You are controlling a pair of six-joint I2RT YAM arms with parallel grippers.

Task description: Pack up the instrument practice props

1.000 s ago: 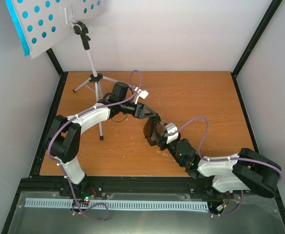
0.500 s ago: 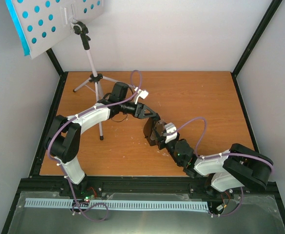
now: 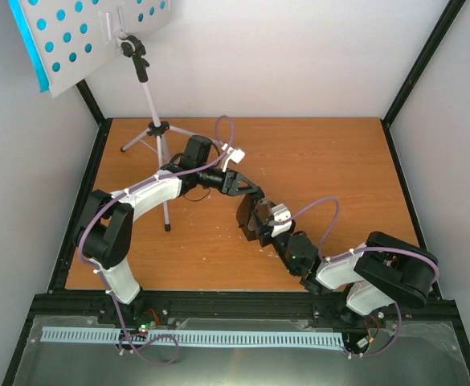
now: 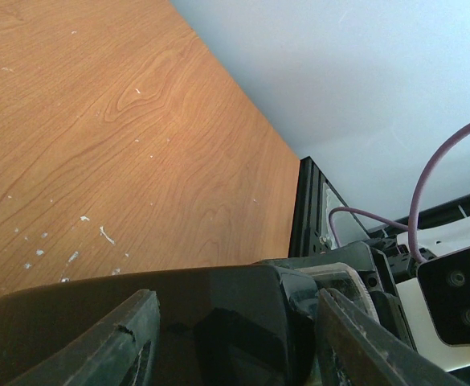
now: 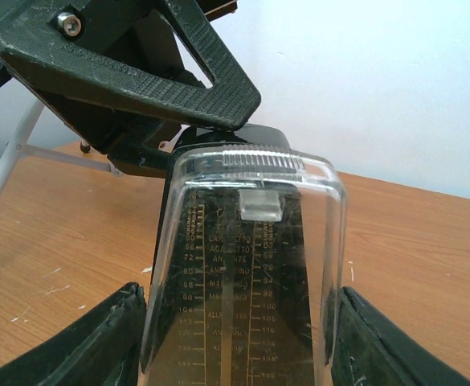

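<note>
Wooden bench, white walls. Right gripper clasped the metronome's cover mid-bench; left gripper straddled the metronome, grip unclear.

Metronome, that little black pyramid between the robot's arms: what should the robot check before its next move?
1. Right pincer on the metronome's cover: ok, it hugs both sides of the clear cover.
2. Left pincer grip: cannot tell; something black sits inside it, contact unclear.
3. Cover in place on the metronome: no.
4. Music stand upright: ok, standing at the far left of the table.
5. Left arm clear of the stand's leg: cannot tell, they overlap from above.
6. Cyan pages on the stand: ok, not packed yet.
</note>
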